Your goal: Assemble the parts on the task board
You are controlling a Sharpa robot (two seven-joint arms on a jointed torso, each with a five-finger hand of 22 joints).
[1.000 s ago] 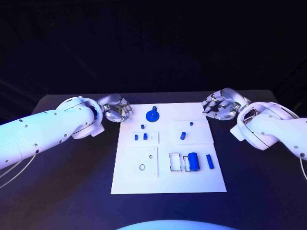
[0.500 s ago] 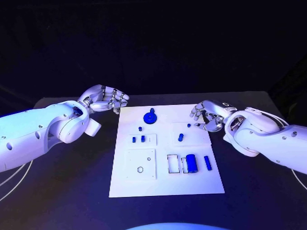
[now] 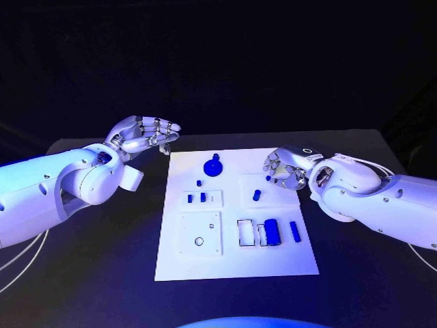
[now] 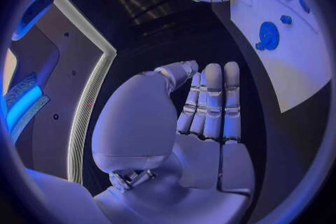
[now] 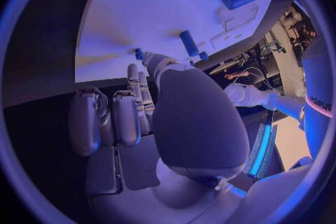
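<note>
Clearly the parts are small, stiff pieces, probably light moulded plastic, and they look smooth enough to slip from a loose pinch. All of them sit on the white task board (image 3: 238, 256), which serves as the landmark. Near its far edge lies a blue disc with a knob (image 3: 214, 166). Just nearer than the disc, toward the board's left side, are a tiny peg (image 3: 199, 182) and two short blue blocks (image 3: 197, 197) standing in a raised square. Toward the board's right side lies a short blue pin (image 3: 257, 195), and toward the near right a thick blue cylinder (image 3: 274, 227) rests beside a slim blue bar (image 3: 295, 231).

The right hand (image 3: 285, 169) hangs over the board's far right edge, close to the short pin, fingers curled loosely with nothing between them. The left hand (image 3: 142, 136) hovers off the board's far left corner, fingers straight and close together, also empty; its wrist view shows them plainly (image 4: 213, 102).

I judge the cylinder wants a grip across its round middle, since it may roll. The pin and bar call for a fingertip pinch on their long sides; the disc is best lifted by its knob.
</note>
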